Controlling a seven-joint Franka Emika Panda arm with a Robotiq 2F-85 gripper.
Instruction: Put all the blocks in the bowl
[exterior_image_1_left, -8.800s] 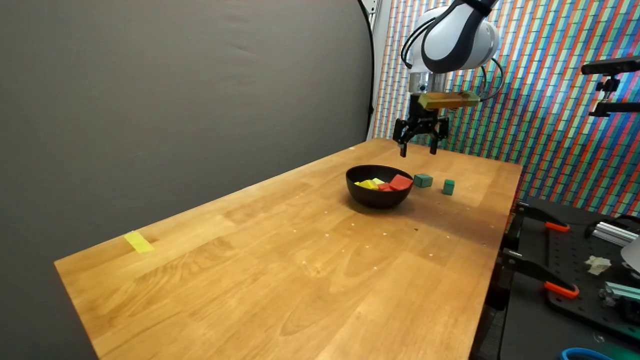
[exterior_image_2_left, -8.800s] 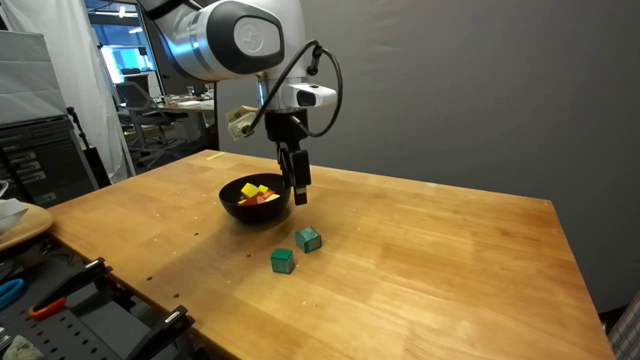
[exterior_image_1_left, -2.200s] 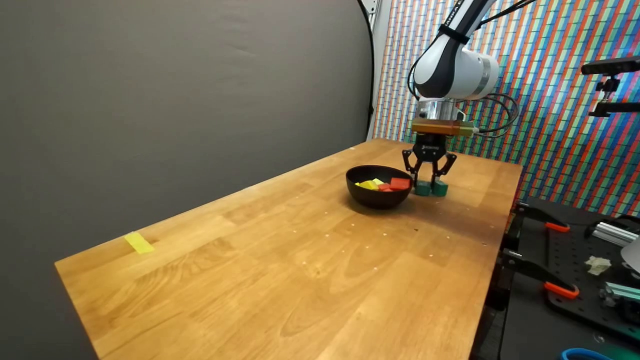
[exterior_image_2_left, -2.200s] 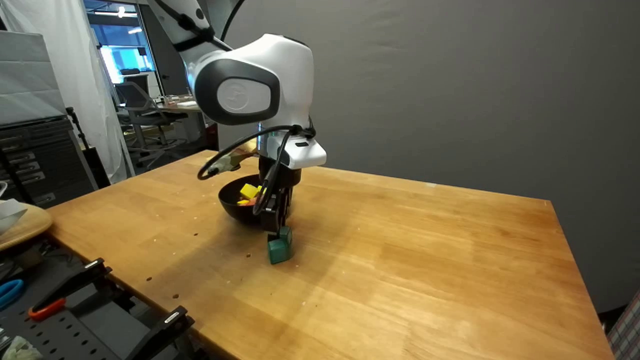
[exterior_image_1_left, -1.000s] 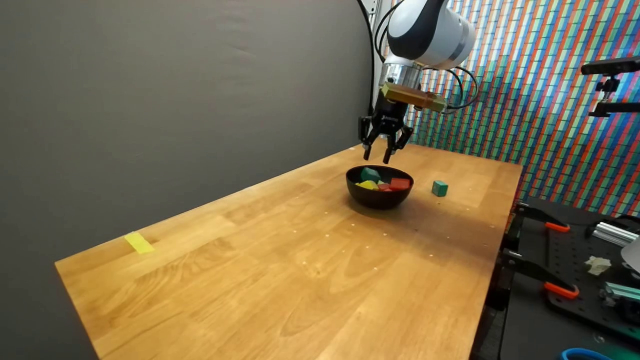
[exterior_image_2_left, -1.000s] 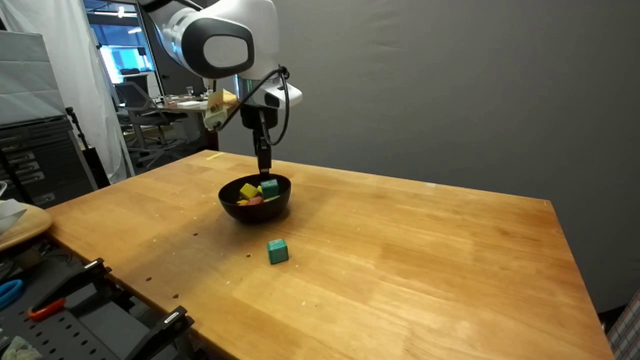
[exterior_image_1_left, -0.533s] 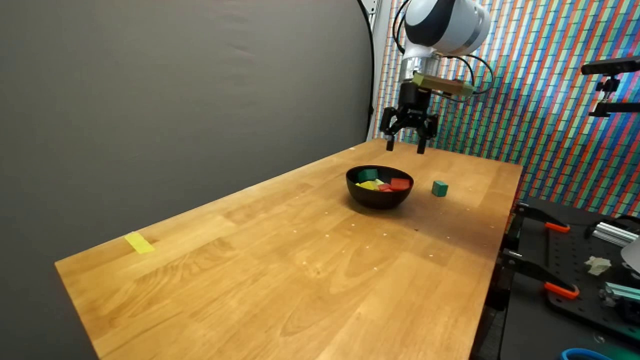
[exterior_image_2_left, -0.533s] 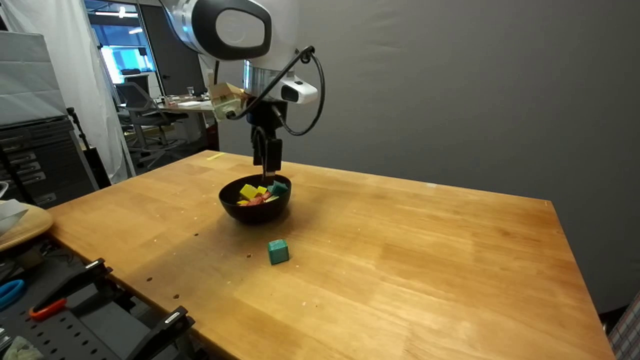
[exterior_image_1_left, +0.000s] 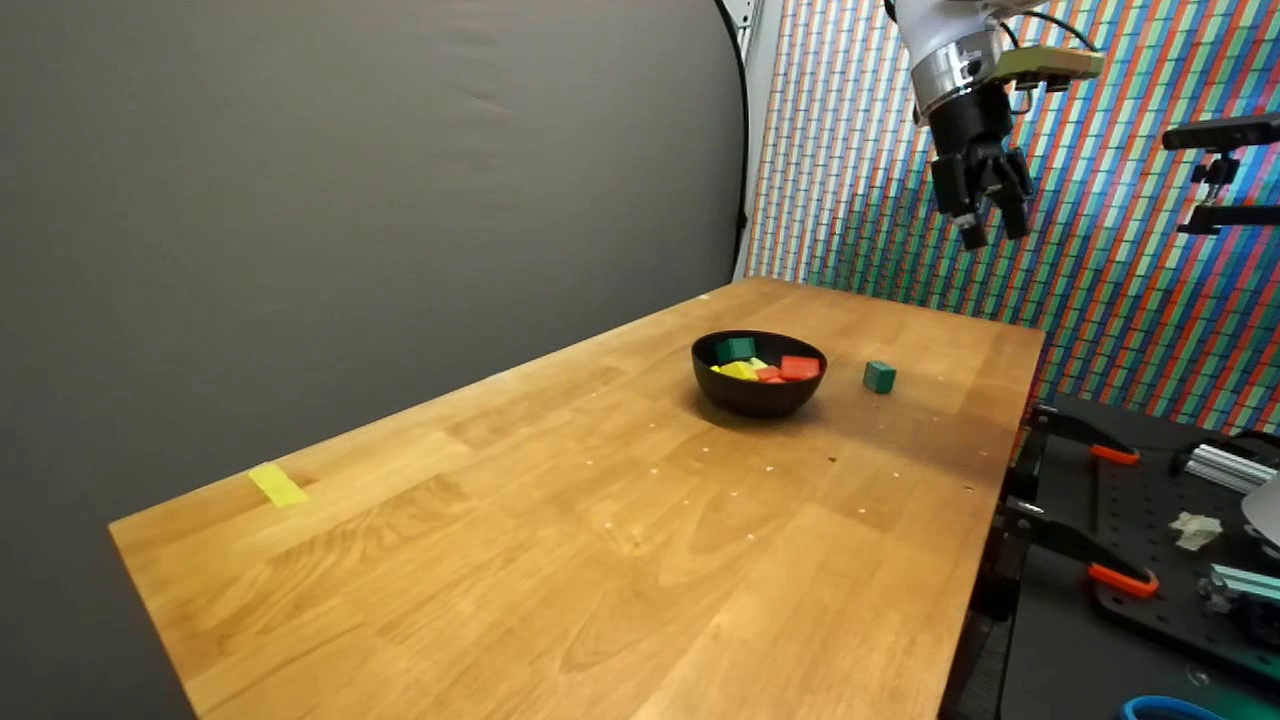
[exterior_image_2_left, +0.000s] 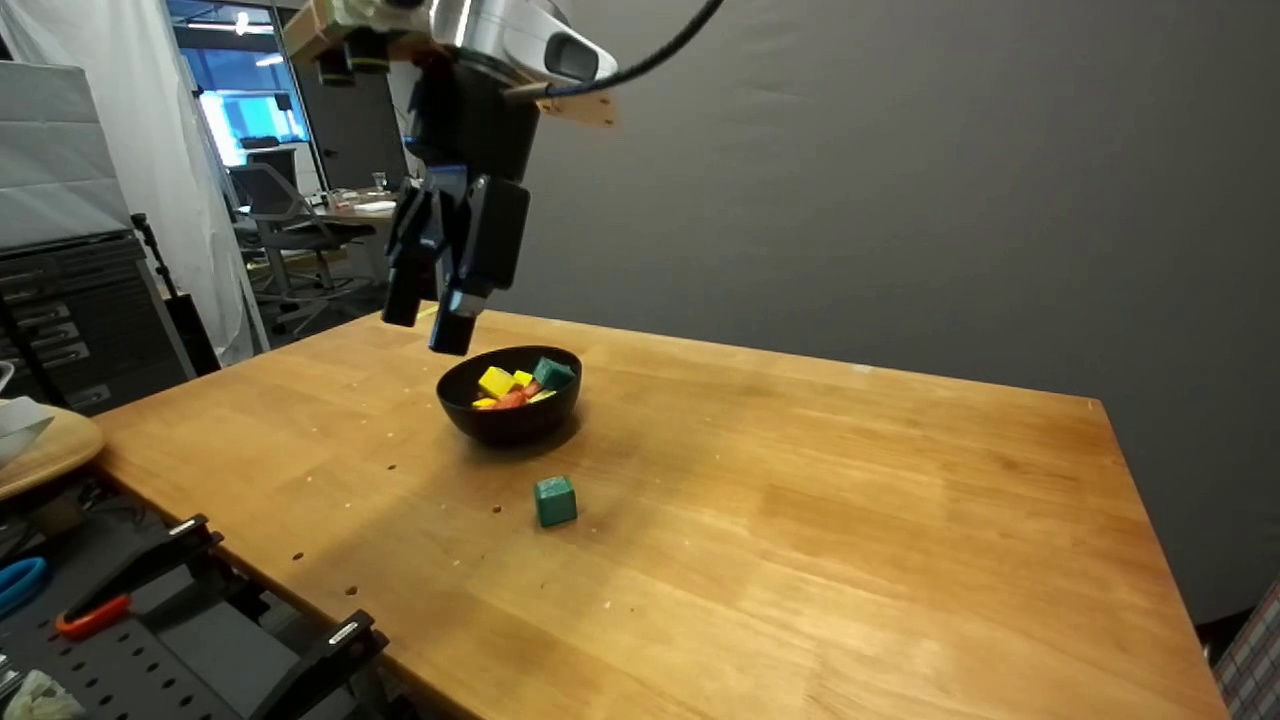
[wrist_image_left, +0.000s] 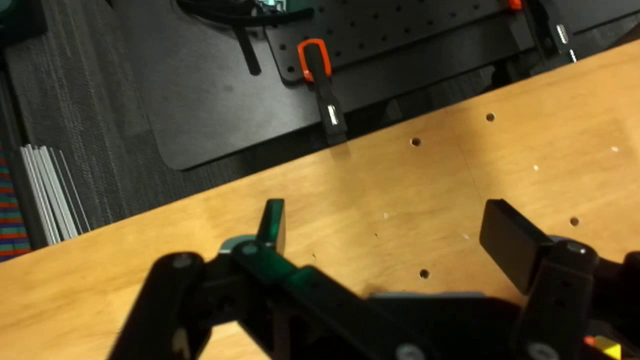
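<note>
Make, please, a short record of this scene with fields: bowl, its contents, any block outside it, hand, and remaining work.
Bowl: black, upright on the table
Contents: red blocks, yellow blocks, a green block; exact count unclear
Outside: one loose green block on the table
Hand: open, holding nothing, above the table
Remaining: loose green block, not yet inside

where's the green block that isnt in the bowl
In an exterior view the loose green block sits on the wooden table, just right of the black bowl, with a gap between them.
</note>
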